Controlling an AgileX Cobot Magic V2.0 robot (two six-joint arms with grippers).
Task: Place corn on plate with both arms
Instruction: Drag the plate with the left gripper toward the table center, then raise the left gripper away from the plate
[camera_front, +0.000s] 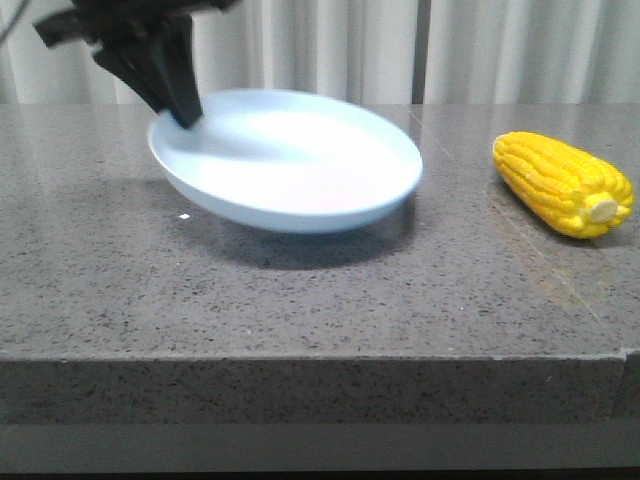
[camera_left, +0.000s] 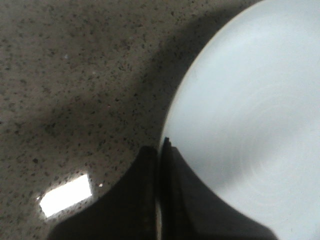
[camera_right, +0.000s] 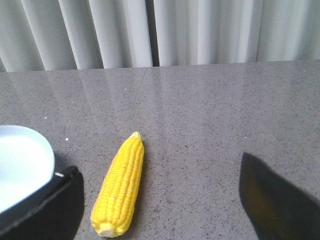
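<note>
Left end effector matte black, angular wedge fingers; right end effector black too

We see even, fairly bright light from above. The round pale-blue plate looks soft and smeared at its rim in the front view and throws a broad dark shadow onto the speckled grey stone desk. In the left wrist view a bright rectangular glare patch sits on the polished desk, and the black left hand is a blurred, featureless silhouette. The bright yellow plastic-looking corn cob is sharp, casting a thin shadow.
</note>
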